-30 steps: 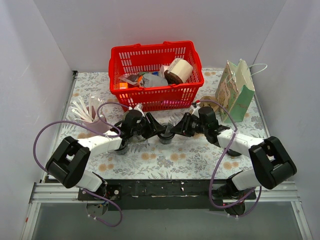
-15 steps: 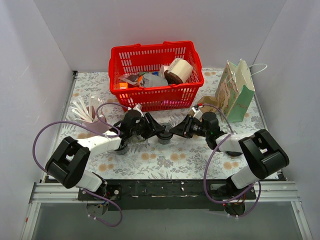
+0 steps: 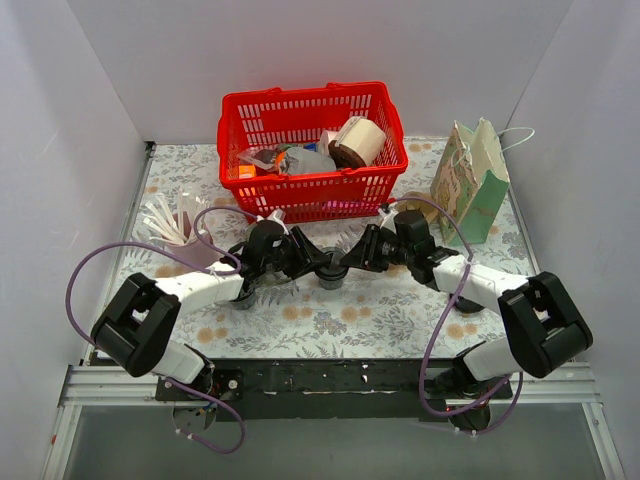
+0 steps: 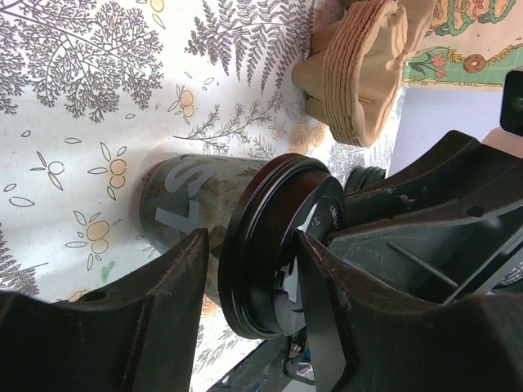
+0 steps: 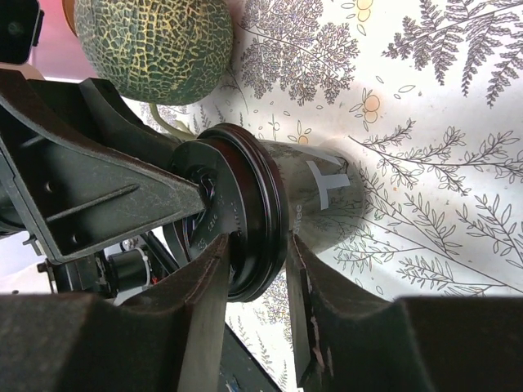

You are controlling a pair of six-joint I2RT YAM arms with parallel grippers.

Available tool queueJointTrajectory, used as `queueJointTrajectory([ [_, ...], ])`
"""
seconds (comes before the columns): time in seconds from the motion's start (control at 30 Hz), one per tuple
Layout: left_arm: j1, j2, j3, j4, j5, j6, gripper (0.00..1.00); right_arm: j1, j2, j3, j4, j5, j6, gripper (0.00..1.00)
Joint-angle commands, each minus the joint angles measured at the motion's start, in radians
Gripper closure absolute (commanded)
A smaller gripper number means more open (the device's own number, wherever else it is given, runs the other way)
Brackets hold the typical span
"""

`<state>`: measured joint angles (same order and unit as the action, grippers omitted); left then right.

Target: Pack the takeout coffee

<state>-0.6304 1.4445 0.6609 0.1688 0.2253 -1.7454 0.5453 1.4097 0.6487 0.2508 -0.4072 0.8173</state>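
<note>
Coffee cup (image 3: pixel 332 272): it stands upright on the table (image 3: pixel 350 320), in the middle, in front of the red basket (image 3: pixel 385 180) and between the two arms. It is a dark cup with white letters on its side.
Lid (image 5: pixel 237 212): black and round, and it sits on top of the cup.
Left tool (image 4: pixel 253 245): it reaches the cup from the left at the height of the lid. One finger (image 4: pixel 176 278) is beside the cup wall just under the rim, and the other finger is over the top of the lid. A thin strip of the cup shows between the lower finger and the rim. I cannot tell whether this tool presses on the lid or is only placed around it.
Right tool (image 5: pixel 257 245): it comes from the right and is opening around the edge of the lid. One finger (image 5: pixel 204 310) lies on the top face and the other is against the rim from below.
Both tools: they meet at the lid and are almost touching each other.
Paper bag (image 3: pixel 470 180): it stands upright at the right of the basket, well apart from the cup.
Red basket, inside: several small goods, among them a light roll with a dark end.
Melon (image 5: pixel 155 41): green with a net pattern, near the cup on the left arm's side.
Tan ribbed paper piece (image 4: pixel 359 65): it lies on the table beyond the cup, near the bag.
</note>
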Motion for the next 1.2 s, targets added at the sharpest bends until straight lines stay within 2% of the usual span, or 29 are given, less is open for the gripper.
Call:
queueJointTrajectory([
  [0.0, -0.017, 0.001, -0.033, -0.072, 0.011, 0.011, 0.56, 0.064, 0.041, 0.017, -0.137, 0.005, -0.064, 0.60],
  [0.07, -0.020, -0.004, -0.038, -0.072, 0.013, 0.011, 0.55, 0.088, 0.032, 0.022, -0.148, 0.037, -0.060, 0.60],
  [0.17, -0.032, -0.004, -0.049, -0.077, -0.001, 0.017, 0.55, 0.128, 0.023, 0.040, -0.212, 0.163, -0.105, 0.60],
  [0.2, -0.035, -0.004, -0.053, -0.078, -0.004, 0.018, 0.55, 0.140, 0.018, 0.039, -0.223, 0.277, -0.125, 0.60],
  [0.3, -0.037, -0.006, -0.079, -0.077, -0.006, 0.012, 0.55, 0.176, 0.003, -0.032, -0.168, 0.431, -0.205, 0.60],
  [0.37, -0.038, -0.012, -0.098, -0.074, -0.009, 0.011, 0.55, 0.183, -0.015, -0.116, -0.052, 0.453, -0.239, 0.60],
  [0.47, -0.041, -0.029, -0.118, -0.060, -0.023, 0.012, 0.55, 0.185, -0.029, -0.158, 0.037, 0.466, -0.320, 0.60],
  [0.6, -0.043, -0.022, -0.110, -0.058, -0.015, 0.029, 0.59, 0.186, -0.022, -0.097, -0.011, 0.467, -0.383, 0.60],
  [0.77, -0.051, -0.016, -0.095, -0.081, -0.017, 0.029, 0.57, 0.186, -0.031, -0.067, -0.019, 0.482, -0.429, 0.59],
  [0.9, -0.057, -0.052, -0.081, -0.089, -0.009, 0.038, 0.48, 0.186, -0.041, -0.021, -0.065, 0.458, -0.420, 0.56],
  [0.93, -0.057, -0.055, -0.077, -0.092, -0.004, 0.040, 0.46, 0.186, -0.037, 0.003, -0.131, 0.446, -0.409, 0.55],
  [1.17, -0.057, -0.078, -0.041, -0.083, -0.018, 0.047, 0.14, 0.186, 0.014, 0.192, -0.335, 0.350, -0.322, 0.48],
])
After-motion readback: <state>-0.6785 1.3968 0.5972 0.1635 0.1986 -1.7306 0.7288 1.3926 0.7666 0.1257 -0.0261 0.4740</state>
